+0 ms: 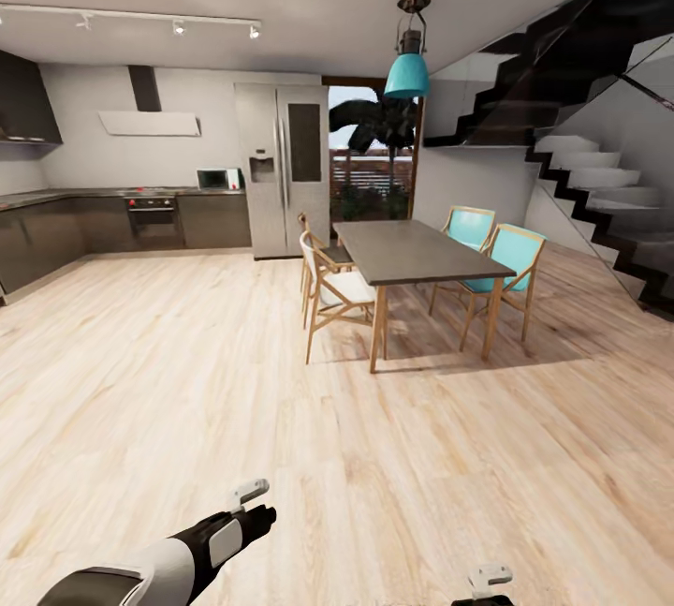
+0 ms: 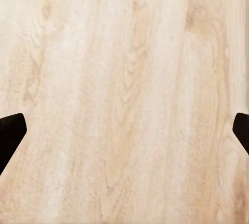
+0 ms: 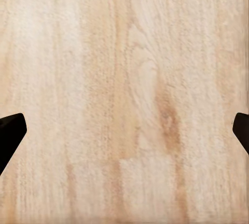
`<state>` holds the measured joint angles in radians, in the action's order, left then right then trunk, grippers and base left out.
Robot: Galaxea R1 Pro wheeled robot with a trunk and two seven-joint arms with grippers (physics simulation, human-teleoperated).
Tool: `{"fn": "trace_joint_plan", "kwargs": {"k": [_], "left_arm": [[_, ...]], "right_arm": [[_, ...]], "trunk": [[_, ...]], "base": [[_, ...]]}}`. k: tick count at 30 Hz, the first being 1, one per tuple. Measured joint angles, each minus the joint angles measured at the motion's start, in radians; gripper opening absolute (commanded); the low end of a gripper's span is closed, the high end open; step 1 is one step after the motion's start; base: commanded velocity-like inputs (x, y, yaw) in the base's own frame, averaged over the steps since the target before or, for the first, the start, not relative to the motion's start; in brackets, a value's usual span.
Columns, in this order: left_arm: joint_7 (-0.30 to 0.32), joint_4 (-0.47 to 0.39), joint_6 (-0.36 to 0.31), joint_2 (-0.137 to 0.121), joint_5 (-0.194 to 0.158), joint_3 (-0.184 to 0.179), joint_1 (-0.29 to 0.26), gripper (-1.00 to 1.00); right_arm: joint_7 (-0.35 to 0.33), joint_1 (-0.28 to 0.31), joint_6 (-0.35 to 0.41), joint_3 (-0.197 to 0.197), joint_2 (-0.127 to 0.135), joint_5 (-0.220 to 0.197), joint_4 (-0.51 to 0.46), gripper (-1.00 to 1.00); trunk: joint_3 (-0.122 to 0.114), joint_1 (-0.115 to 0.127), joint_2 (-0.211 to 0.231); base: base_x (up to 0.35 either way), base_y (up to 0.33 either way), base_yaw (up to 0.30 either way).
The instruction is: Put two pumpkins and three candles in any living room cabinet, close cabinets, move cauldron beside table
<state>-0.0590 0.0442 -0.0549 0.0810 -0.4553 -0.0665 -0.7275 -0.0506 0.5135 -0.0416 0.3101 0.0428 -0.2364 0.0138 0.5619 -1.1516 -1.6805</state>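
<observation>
Your head camera faces an open kitchen and dining area: pale wood floor (image 1: 187, 381), a grey-topped dining table (image 1: 412, 255) with wooden chairs, two of them teal (image 1: 510, 255), a steel fridge (image 1: 281, 170) behind, and a dark staircase (image 1: 599, 184) to the robot's right.

None of the task's things appear here: no pumpkins, candles, cauldron, low cabinet or glass coffee table. Judgement: you are in transit and the living room lies elsewhere, so no part of the task can be judged done from this view.

The left gripper (image 2: 124, 130) hangs over bare floor, its dark fingertips (image 2: 10, 133) spread wide to either edge of the wrist view, nothing between them. The right gripper (image 3: 124, 130) is the same: fingertips (image 3: 10, 133) far apart, nothing held.

Risks from here:
- Mistaking this dining table for the task's table; it is tall and matte, not the low glass one.
- Driving forward brings the base toward the chairs and table legs; turn wide.
- The left arm (image 1: 187, 554) is held low and forward, so it could clip furniture during a turn.
</observation>
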Motion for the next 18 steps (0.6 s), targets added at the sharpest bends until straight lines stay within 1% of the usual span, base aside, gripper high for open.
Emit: {"fn": "trace_joint_plan", "kwargs": {"k": [12, 18], "left_arm": [[0.000, 0.001, 0.000, 0.001, 0.000, 0.000, 0.000, 1.00], [0.000, 0.001, 0.000, 0.001, 0.001, 0.000, 0.000, 1.00]], "right_arm": [[0.000, 0.000, -0.006, 0.000, 0.000, 0.000, 0.000, 1.00], [0.000, 0.000, -0.007, -0.001, 0.000, -0.001, 0.000, 1.00]], "trunk": [[0.011, 0.000, 0.000], [0.015, 0.000, 0.000]], "base": [[0.000, 0.000, -0.241], [0.000, 0.000, -0.103]]}}
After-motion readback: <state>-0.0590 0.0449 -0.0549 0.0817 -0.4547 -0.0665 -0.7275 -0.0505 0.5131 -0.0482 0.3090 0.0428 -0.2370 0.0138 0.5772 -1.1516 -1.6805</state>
